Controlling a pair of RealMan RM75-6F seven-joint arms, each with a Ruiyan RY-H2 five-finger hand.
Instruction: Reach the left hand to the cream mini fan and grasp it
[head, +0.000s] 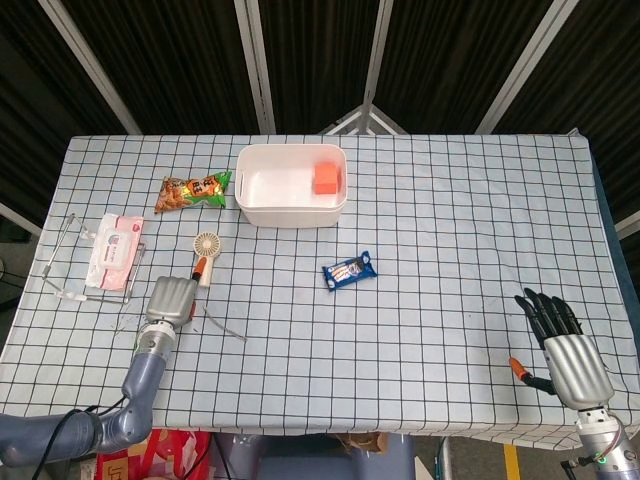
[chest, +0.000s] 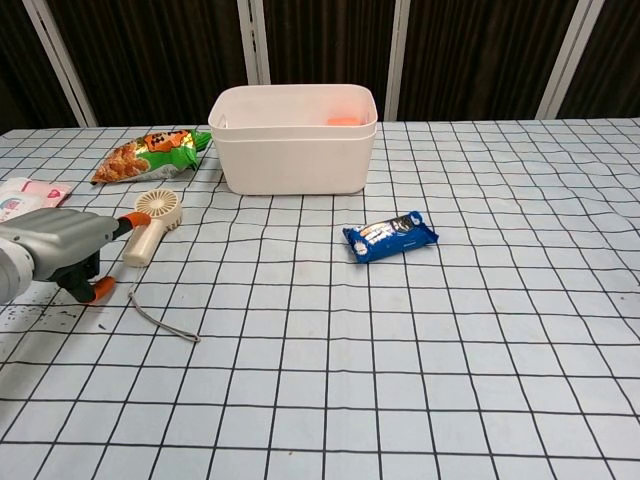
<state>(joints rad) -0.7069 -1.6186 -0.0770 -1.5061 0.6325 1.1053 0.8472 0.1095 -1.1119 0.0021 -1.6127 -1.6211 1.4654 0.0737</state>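
1. The cream mini fan lies flat on the counter, in front of the white bin and a bit to the left of it. Its round head points toward the far side and its handle points toward the robot.
2. The left robot hand sits just beside the end of the fan's handle. An orange fingertip is right at the handle.
3. I judge the reach as nearly done. The grasp is not done yet, because the fan is flat on the counter and no fingers wrap around it.
4. The left robot hand holds nothing. Its fingers look bent forward, but I cannot tell how wide apart they are.
5. The right robot hand rests far away at the near right corner. Its fingers are straight and spread, and it holds nothing.
6. The head view shows both robot hands from above, and the gap between the left one and the fan.
7. The chest view shows the left robot hand low at the side, with the orange tip up close to the fan. It does not show the right robot hand at all.
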